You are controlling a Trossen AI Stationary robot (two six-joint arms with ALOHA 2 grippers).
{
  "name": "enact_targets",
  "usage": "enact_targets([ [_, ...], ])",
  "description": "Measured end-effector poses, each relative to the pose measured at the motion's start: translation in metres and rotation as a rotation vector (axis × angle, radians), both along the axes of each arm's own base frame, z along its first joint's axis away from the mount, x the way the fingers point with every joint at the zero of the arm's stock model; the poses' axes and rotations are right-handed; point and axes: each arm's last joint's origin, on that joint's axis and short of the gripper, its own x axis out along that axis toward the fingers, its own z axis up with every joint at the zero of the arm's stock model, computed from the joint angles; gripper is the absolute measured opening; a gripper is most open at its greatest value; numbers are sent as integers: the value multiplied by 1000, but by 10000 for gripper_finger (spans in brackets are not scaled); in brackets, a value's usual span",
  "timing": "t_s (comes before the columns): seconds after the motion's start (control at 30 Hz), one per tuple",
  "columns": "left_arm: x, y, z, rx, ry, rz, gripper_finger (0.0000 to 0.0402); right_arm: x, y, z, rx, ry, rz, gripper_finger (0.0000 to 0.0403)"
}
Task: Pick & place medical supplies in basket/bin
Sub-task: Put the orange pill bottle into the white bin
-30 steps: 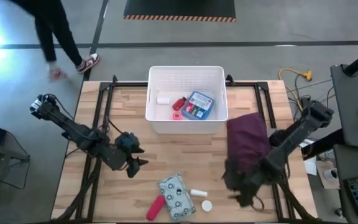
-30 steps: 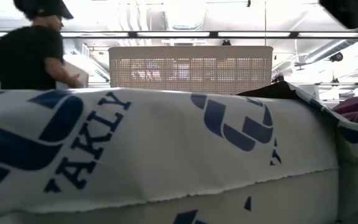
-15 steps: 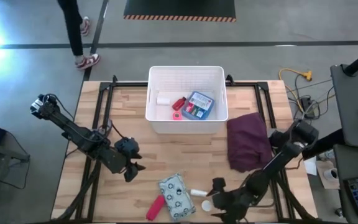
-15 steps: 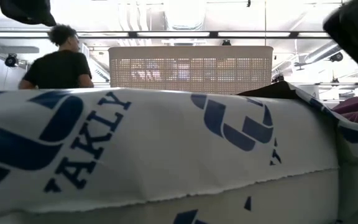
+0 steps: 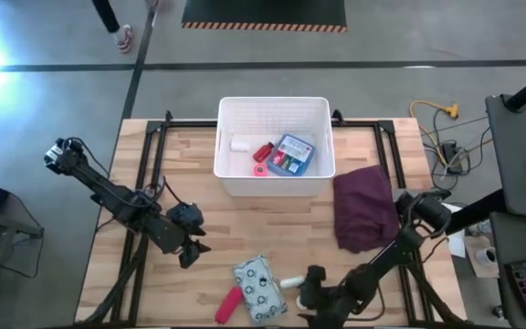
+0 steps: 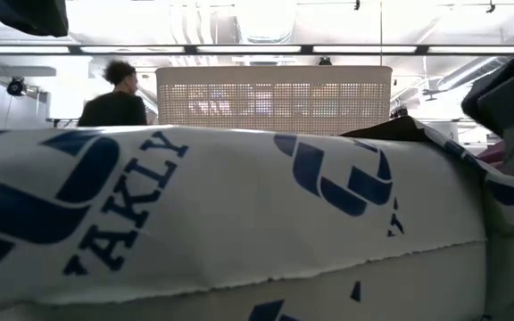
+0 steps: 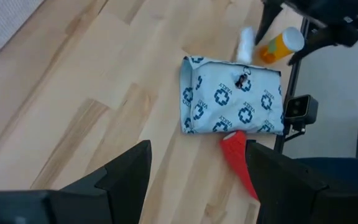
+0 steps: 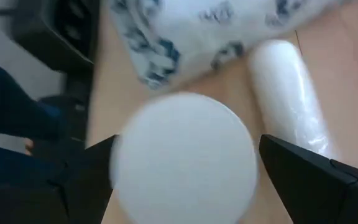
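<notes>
The white ribbed tub [image 5: 275, 112] holds a blue packet [image 5: 291, 155], a red tube [image 5: 263, 151], a pink cube [image 5: 260, 168] and a small white bottle [image 5: 240, 144]. The white patterned pouch [image 5: 258, 288], another red tube [image 5: 228, 306] and a white roll [image 5: 290, 283] lie near the table's near edge. My right gripper [image 5: 310, 294] is open, down over a small orange vial [image 7: 272, 50]. Its fingers [image 8: 82, 171] stand on either side of the vial's white cap [image 8: 182, 155]. My left gripper [image 5: 193, 251] is open and hovers left of the pouch [image 7: 232, 99].
The maroon cloth [image 5: 365, 208] lies at the table's right, beside the tub. In the low view the printed pouch [image 6: 221, 223] fills the foreground, with the tub [image 6: 273, 98] behind it. A person [image 6: 114, 98] moves in the room beyond. Bare wood lies between tub and pouch.
My right gripper has swung from beside the maroon cloth toward the table's near edge and to the left, dropping down over the white-capped vial beside the pouch. The person behind the table has walked on.
</notes>
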Motion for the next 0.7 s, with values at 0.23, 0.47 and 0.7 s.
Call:
enact_targets([
  [0.23, -3, 2, 0, 8, 13, 0, 242, 2, -8, -6, -32, 28, -14, 306],
  [0.47, -7, 5, -1, 25, 38, -1, 242, 9, -29, 11, -57, 47, -57, 230],
  [0.7, -8, 6, 0, 41, 42, -14, 242, 12, -76, 70, -139, -45, -171, 179],
])
